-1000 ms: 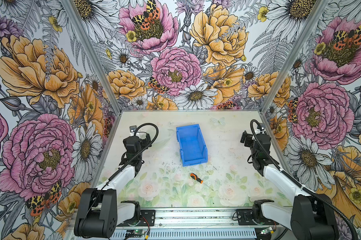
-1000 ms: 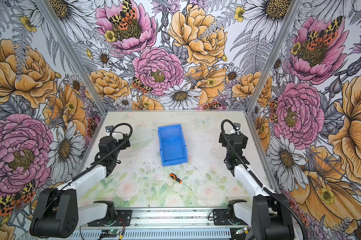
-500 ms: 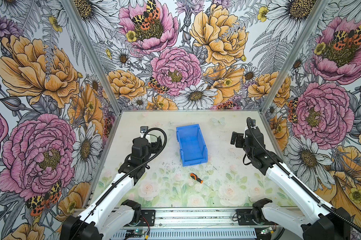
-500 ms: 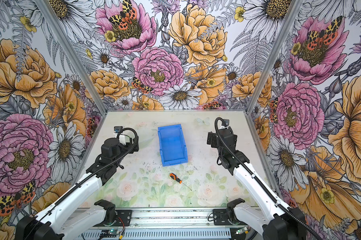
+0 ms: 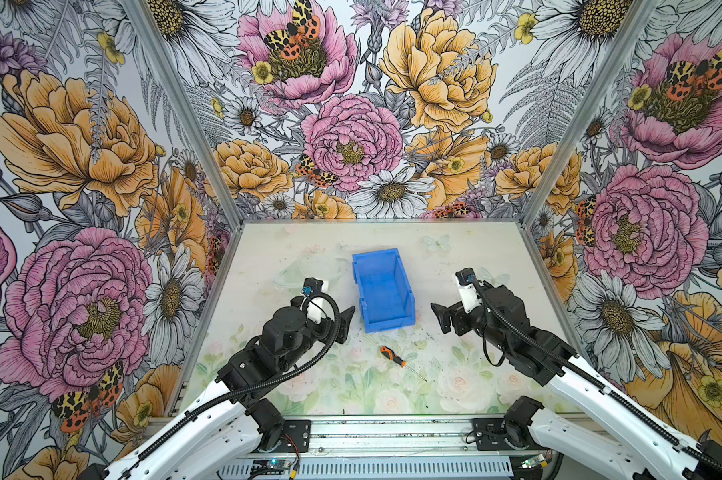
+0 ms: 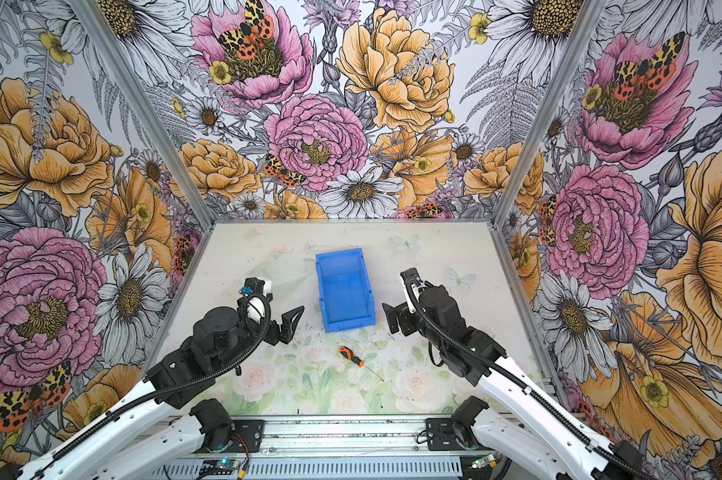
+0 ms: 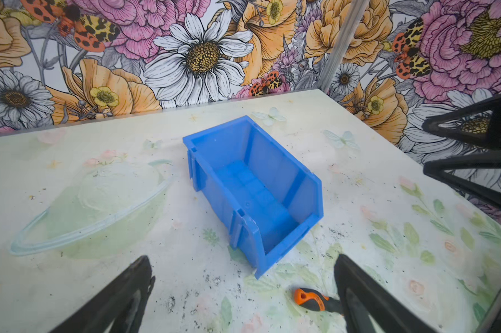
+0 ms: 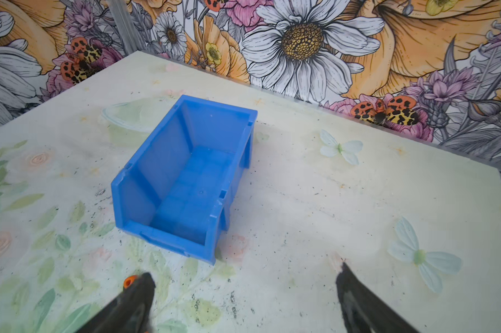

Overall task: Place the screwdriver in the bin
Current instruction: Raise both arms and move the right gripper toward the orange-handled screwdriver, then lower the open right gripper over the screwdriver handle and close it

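the left gripper (image 5: pixel 346 322) is seen with its jaws spread wide and nothing between them, and in the left wrist view its two black fingers (image 7: pixel 128 291) are set far apart above the table (image 5: pixel 475 249). the right gripper (image 5: pixel 439 318) is likewise held wide open and nothing is gripped; its fingers (image 8: pixel 359 297) frame bare tabletop in the right wrist view. both grippers are carried above the surface and nothing is touched by either. they are pointed inward at each other, with the bin (image 5: pixel 384 291) between them, the left gripper just off the bin's left wall and the right gripper a little further off its right wall. the bin is stood upright near the middle of the table, its low cut-down end turned toward the robot, and only its bare blue floor is shown inside. the screwdriver (image 5: pixel 401 362) is found lying flat on the table, outside the bin, just in front of that low end and apart from it. its orange-and-black handle is laid nearer the bin and its thin shaft is angled away toward the near right in both top views. from the left wrist, the handle (image 7: pixel 312 299) is caught beside one finger; from the right wrist, only the orange butt (image 8: pixel 129 281) is seen past a fingertip. the floral walls are closed around the table on three sides.
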`<state>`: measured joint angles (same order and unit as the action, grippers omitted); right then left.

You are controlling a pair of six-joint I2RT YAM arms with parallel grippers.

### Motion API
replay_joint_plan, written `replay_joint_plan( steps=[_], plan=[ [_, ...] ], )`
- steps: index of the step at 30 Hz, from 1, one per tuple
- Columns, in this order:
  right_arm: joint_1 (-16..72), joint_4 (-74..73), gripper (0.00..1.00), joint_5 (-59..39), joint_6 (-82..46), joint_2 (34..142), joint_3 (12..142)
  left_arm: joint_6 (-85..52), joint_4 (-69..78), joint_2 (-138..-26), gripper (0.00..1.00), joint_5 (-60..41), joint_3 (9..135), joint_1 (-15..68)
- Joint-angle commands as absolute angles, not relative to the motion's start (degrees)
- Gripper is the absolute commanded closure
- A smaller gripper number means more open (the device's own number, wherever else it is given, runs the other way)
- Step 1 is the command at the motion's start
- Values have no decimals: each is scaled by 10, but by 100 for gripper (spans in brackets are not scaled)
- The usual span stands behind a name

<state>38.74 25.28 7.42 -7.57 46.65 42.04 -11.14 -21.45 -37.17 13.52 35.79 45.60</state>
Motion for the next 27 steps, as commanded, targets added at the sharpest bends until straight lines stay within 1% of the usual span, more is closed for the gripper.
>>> replay_joint_plan(
  steps=[1, 6, 9, 14, 19, 27],
  plan=[
    [422, 273, 1, 47, -73, 467, 411, -175, -246, -374, 1, 178, 335, 495],
    [502, 280, 1, 38, -68, 509, 407, -192, -257, -387, 1, 177, 330, 541],
    [528, 279, 0, 39, -80, 543, 404, -207, -262, -384, 1, 184, 326, 558],
    [562, 266, 2, 36, -94, 587, 385, -250, -266, -358, 1, 224, 298, 596],
    [566, 251, 5, 23, -101, 622, 390, -270, -279, -357, 1, 252, 291, 629],
    [566, 216, 8, 15, -142, 698, 380, -290, -314, -329, 1, 263, 287, 632]
  ],
)
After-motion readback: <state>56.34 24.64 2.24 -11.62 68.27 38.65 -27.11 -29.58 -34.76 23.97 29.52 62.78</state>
